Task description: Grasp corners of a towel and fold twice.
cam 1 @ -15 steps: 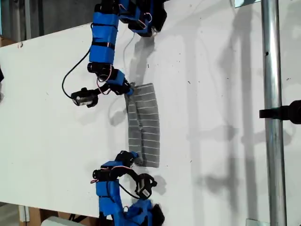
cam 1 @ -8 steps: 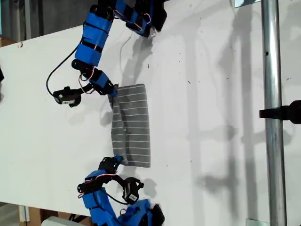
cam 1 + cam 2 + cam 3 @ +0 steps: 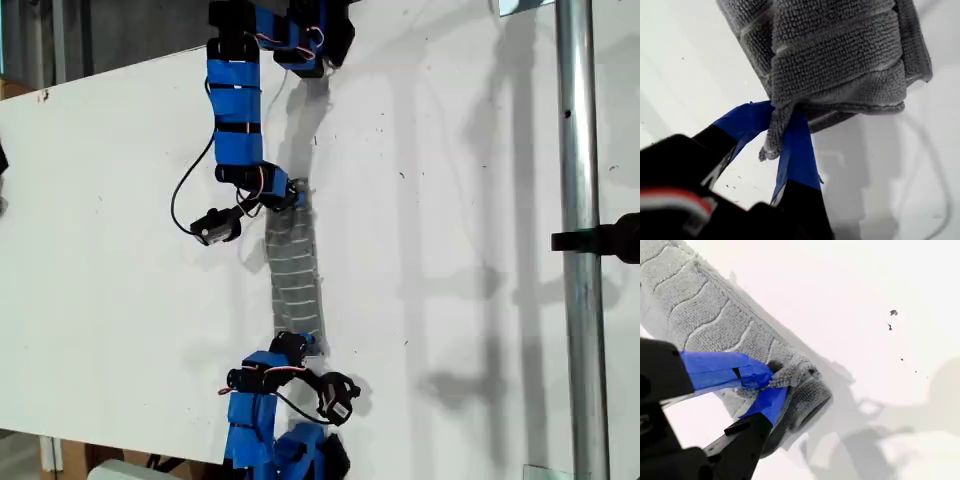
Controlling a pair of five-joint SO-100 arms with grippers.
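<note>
exterior view: the towel lies in the middle of the white worktop as a thin gray strip. the top gripper holds one end and the bottom gripper holds the other end. this view does not show which one is first and which is second. a metal pole stands far off at the exterior view's right.

half a second ago the towel looked much wider and sat more to the exterior view's left. now both arms have swung toward the exterior view's right and the cloth has closed up into a narrow band.

first wrist view: the first gripper has its blue fingers pressed tight on a corner of the towel. the rest of the cloth bunches in thick layers past the fingers.

second wrist view: the second gripper has its fingers squeezed on another corner. the towel runs away from it, flat on the worktop.

this looks like a fold being laid over. to do it well, both arms should likely move together at the same speed, keep the cloth a little tight, and line the held edge up with the far edge. only then should the fingers let go.
</note>
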